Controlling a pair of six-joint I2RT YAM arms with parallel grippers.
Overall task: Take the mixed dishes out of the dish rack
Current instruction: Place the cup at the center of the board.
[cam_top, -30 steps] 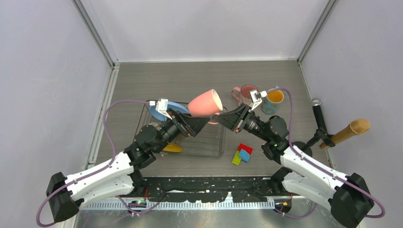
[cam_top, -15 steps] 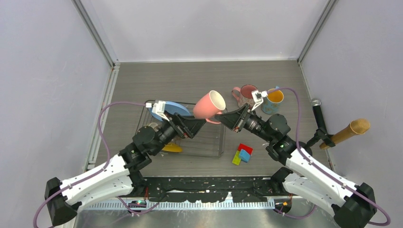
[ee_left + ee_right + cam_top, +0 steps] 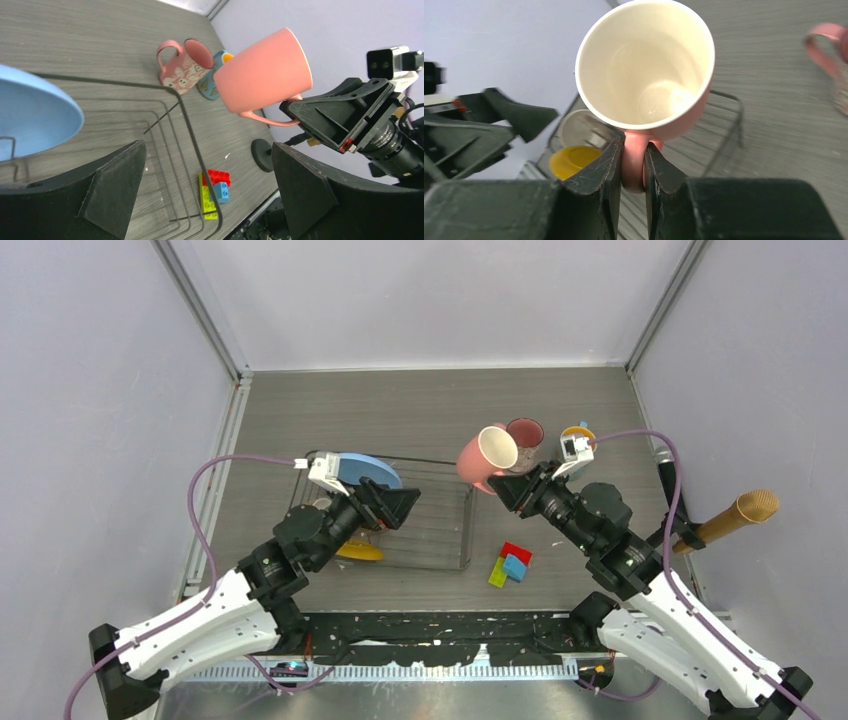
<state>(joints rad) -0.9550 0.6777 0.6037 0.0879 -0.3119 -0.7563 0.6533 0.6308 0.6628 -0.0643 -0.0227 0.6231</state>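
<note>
My right gripper is shut on the handle of the plain salmon mug and holds it in the air, tilted, just past the dish rack's right edge and beside the speckled pink mug. In the right wrist view its fingers pinch the handle of the mug. My left gripper is open and empty over the rack. The light blue plate stands in the rack. The yellow plate and cream bowl lie by its left end. The blue mug is mostly hidden.
Red, blue and green blocks lie right of the rack's front corner. A black stand holding a cardboard tube is at the right edge. Both standing mugs are on the table behind the right gripper.
The right gripper has carried the salmon mug to the right, from above the rack towards the speckled mug. The left gripper has drawn back left, open and apart from the mug.
</note>
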